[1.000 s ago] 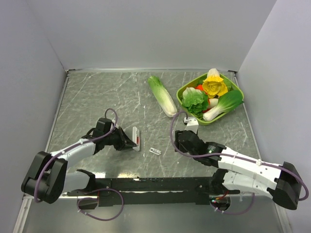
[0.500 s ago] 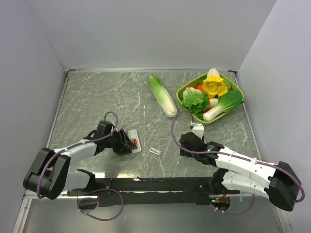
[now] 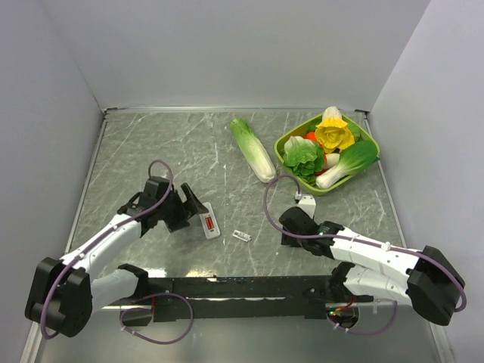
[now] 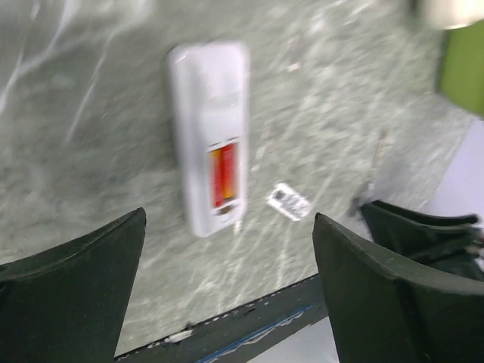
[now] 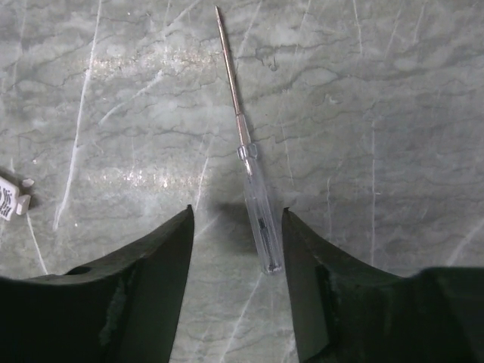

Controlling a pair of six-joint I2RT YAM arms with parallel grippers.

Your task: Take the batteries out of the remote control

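A pale cabbage (image 3: 252, 149) lies beside a green bowl (image 3: 321, 189) of vegetables; a screwdriver (image 5: 253, 181) rests on the marbled table (image 3: 151, 151).

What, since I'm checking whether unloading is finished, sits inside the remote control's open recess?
Inside the remote control, a red-and-orange battery shows in the recess. Blur hides whether it is one cell or two, and anything beneath it is covered.

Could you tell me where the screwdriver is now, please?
In the right wrist view, the screwdriver lies on the table, handle between the right gripper's parted fingers, tip pointing away.
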